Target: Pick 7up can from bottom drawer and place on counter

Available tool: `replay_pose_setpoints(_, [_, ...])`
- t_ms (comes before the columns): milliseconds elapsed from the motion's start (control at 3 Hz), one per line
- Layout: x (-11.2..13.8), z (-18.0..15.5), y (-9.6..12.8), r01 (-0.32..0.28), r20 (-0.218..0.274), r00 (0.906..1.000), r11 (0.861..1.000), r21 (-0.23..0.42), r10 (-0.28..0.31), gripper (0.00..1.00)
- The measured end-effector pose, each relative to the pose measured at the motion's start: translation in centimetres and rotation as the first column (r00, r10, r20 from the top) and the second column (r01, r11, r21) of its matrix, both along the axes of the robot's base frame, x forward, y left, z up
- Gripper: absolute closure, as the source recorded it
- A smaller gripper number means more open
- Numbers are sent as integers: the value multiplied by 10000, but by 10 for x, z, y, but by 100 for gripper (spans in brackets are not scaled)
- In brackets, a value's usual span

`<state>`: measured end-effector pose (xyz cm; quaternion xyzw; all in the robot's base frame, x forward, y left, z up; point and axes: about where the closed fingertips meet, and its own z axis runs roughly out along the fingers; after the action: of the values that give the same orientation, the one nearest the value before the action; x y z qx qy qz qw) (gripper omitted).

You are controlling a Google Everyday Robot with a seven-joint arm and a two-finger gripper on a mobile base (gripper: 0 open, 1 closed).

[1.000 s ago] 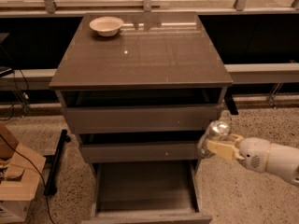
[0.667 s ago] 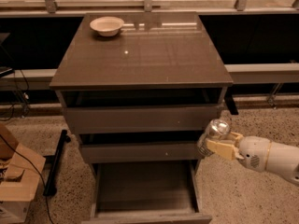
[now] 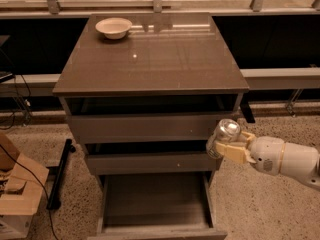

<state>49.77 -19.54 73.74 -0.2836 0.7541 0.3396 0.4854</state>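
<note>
Speckled floor runs under a three-drawer cabinet set against a dark window wall. From my seat, the can (image 3: 226, 133) is out of the drawer (image 3: 155, 201): it sits clamped in the gripper (image 3: 225, 147), tilted with its shiny rim up. It hangs just off the cabinet's right front corner, level with the gap between the upper two drawer fronts. The fingers close around its lower body, so I read the grasp as firm.

Below, the drawer stands pulled out with a bare floor, so I count the pick as done. What remains is the place. The can is below the counter (image 3: 160, 59), so I judge it must rise above the edge, travel inward and be released upright. A bowl (image 3: 114, 27) sits at the back left corner, well apart from any likely landing spot.
</note>
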Motion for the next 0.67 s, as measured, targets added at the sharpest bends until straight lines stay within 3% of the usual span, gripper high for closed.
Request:
replay_pose_setpoints(333, [19, 64, 37, -1055, 1735, 9773, 9893, -1008, 1219, 100])
replay_pose_setpoints(667, [30, 109, 58, -1548, 2782, 9411, 9763, -1514, 1923, 100])
